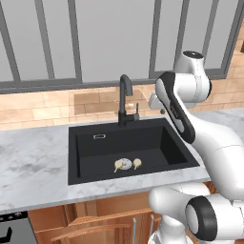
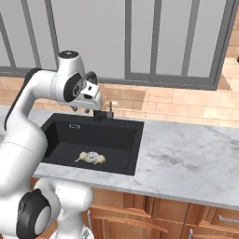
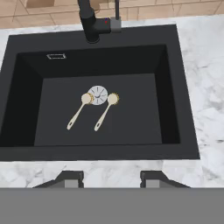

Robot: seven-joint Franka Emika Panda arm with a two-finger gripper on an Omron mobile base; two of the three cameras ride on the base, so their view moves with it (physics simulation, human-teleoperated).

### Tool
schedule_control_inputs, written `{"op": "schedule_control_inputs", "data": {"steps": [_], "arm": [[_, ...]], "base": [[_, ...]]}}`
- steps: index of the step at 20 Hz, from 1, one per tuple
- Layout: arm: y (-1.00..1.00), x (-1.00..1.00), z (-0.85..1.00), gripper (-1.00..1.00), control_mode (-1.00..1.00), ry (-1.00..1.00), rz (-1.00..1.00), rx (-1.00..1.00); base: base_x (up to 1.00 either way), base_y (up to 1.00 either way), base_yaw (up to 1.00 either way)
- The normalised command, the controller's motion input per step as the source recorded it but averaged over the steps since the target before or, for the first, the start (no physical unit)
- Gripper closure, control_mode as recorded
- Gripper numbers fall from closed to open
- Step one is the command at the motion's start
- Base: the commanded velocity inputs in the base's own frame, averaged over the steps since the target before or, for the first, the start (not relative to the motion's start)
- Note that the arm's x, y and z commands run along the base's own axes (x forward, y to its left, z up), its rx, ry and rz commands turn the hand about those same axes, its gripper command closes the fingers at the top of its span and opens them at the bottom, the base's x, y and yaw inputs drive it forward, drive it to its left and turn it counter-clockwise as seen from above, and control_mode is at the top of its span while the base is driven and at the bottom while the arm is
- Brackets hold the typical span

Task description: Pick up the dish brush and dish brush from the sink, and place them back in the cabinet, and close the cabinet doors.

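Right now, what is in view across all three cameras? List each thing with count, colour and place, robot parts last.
Tan short-handled dish brushes: two, tan, lying side by side on the sink floor, heads next to the drain, handles pointing toward the front rim.
Black rectangular sink: one, black, set in the counter.
Round drain: one, silver, middle of the sink floor.
Tall curved faucet: one, black, behind the sink.
Marble counter: one, white-grey, around the sink.
Tile backsplash: tan, behind the counter.
Wooden drawer units: reddish-brown, below the counter.
Grey-framed panels: grey, above the backsplash.
Tool: one, dark fingertips apart, nothing between them, above the sink's front rim.
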Motion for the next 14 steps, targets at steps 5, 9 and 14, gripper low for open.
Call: {"op": "schedule_control_inputs", "data": {"steps": [5, 9, 14], "arm": [[0.00, 0.00, 0.00, -1.00, -1.00, 0.01, 0.00, 0.00], [0.00, 0.00, 0.00, -1.00, -1.00, 0.01, 0.00, 0.00], [0.00, 0.00, 0.00, -1.00, -1.00, 0.01, 0.00, 0.00]], "base": [[0.00, 0.00, 0.00], [0.00, 0.00, 0.00], [0.00, 0.00, 0.00]]}}
